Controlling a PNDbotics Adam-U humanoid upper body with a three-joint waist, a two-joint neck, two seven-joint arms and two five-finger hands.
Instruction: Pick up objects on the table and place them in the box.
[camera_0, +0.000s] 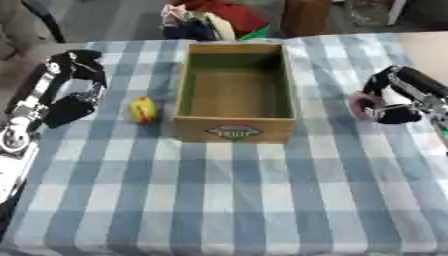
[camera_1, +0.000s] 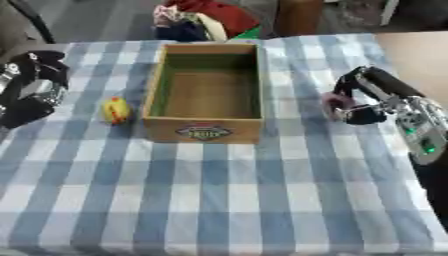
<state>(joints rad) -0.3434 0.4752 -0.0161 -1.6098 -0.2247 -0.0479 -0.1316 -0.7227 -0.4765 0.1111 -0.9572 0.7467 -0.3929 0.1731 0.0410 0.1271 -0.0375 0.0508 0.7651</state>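
An open wooden box (camera_0: 234, 127) with a label on its front wall stands in the middle of the blue-and-white checked table; nothing shows inside it. A small yellow and red object (camera_0: 143, 109) lies on the cloth just left of the box. My left hand (camera_0: 68, 111) hangs a little to the left of that object, not touching it. To the right of the box, my right hand (camera_1: 366, 113) is curled round a small pink object (camera_1: 333, 104), held just above the cloth.
Past the table's far edge lie a heap of coloured cloth (camera_0: 210, 20) and a brown upright thing (camera_0: 304, 16). A bare tan surface (camera_0: 430, 47) shows at the upper right. Checked cloth (camera_0: 236, 200) stretches in front of the box.
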